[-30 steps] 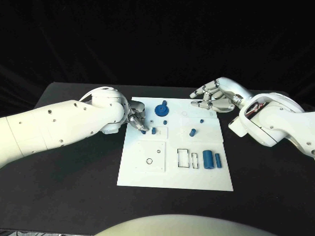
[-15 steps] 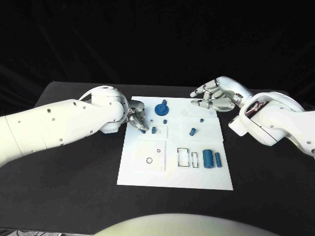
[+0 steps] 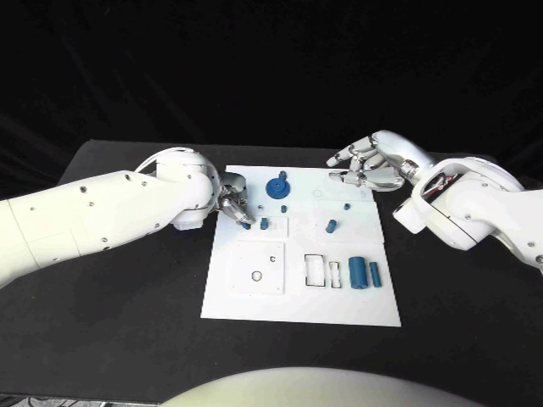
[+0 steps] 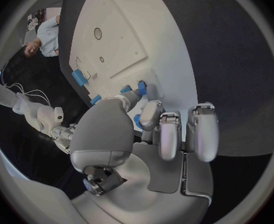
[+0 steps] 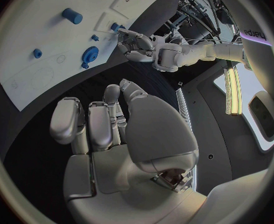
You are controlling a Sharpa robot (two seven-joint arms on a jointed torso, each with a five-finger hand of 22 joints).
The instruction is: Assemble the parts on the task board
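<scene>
- Head view: the task board [image 3: 302,288] lies flat on the black worktop [image 3: 113,314], between the two arms.
- Head view: the left robot hand [image 3: 235,206] sits over the board's far left corner, fingertips pointing down at a small blue part [image 3: 265,224]; a contact or pinch cannot be made out here.
- Head view: just beyond that robot hand's fingertips stands a round blue knob part [image 3: 279,187], upright on the board.
- Head view: the right robot hand [image 3: 368,167] hovers at the board's far right corner, fingers curled loosely and apart, nothing in them.
- Head view: nearer the robot than the right robot hand lie a blue peg [image 3: 330,226] and two blue cylinders [image 3: 366,274], side by side.
- Left wrist view: the left robot hand [image 4: 156,129] has its fingers bent down onto the board [image 4: 168,45], with small blue pieces [image 4: 140,88] at the fingertips; whether one is grasped I cannot tell.
- Right wrist view: the right robot hand [image 5: 112,129] is released, fingers half curled over the dark worktop, clear of the board [image 5: 44,50]; the round blue knob [image 5: 89,54] lies ahead of its fingertips.
</scene>
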